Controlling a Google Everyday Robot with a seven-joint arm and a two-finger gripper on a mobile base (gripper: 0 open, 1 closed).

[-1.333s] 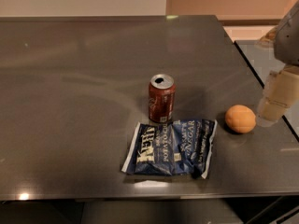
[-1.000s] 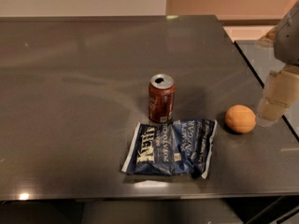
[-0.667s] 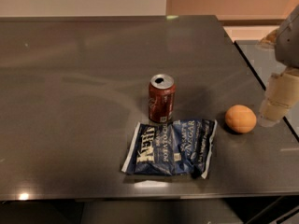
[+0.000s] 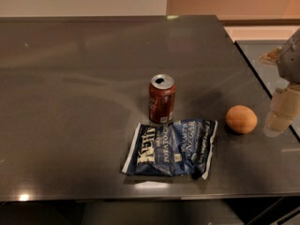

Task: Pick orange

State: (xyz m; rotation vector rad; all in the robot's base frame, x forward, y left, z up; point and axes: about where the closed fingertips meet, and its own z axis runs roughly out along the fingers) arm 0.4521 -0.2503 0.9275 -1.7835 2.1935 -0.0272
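Dark grey and smooth, with a dull sheen and faint streaked reflections, the worktop (image 4: 70, 78) is seen from its near edge, and most of it is left bare: the whole left half and the far stretch up to the back edge are unoccupied. The orange (image 4: 241, 119), round and matte with a faintly dimpled skin, is found near the right edge, roughly midway between the near and far right corners, resting on the surface and touched by nothing. Just beside it, over the right edge itself, the pale beige, blocky tool (image 4: 277, 123) is held under a grey arm section; a narrow gap is kept between it and the fruit, and the tool is fully open. An upright red metal soda can (image 4: 161, 99) with an opened silver top is placed toward the middle, well apart from the orange. In front of the can, toward the near edge, a crinkled dark blue crisp bag (image 4: 172, 147) with white lettering is laid flat. Behind the back edge a pale wall is seen, turning peach toward the far right corner.
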